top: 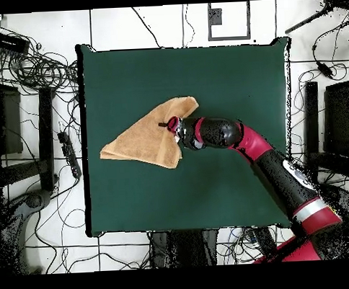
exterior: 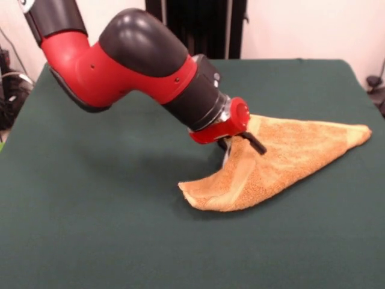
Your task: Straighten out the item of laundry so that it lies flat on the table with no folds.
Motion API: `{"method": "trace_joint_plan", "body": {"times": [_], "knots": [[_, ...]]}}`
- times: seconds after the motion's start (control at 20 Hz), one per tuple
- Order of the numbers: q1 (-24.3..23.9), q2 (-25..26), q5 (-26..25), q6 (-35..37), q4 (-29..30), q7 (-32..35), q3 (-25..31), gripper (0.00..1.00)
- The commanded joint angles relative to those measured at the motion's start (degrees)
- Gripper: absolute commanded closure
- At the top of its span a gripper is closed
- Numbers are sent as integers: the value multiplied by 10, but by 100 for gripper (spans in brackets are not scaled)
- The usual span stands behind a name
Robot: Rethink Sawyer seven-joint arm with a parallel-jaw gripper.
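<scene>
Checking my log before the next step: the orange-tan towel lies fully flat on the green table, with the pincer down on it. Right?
Not fully flat. The front view shows the towel folded over into a rough triangle, one corner doubled up. The rest holds: it lies on the green table, with the pincer down on it.

The towel [exterior: 283, 158] under me is looped terry cloth, rough and matt, orange-tan, with a flatter, smoother woven band running near its folded edge. The table [exterior: 120, 229] wears a dark green felt-like covering, matt and even, with no shine. My arm [exterior: 138, 63] has smooth shells that look like plastic, red and black, with a soft gloss on the rounded joints.
</scene>
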Motion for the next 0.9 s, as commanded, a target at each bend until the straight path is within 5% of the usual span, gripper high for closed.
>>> {"method": "trace_joint_plan", "body": {"times": [0.05, 0.9], "knots": [[18, 24, 52, -44, 53, 21, 57, 0], [31, -24, 50, -69, 71, 34, 49, 0]]}}
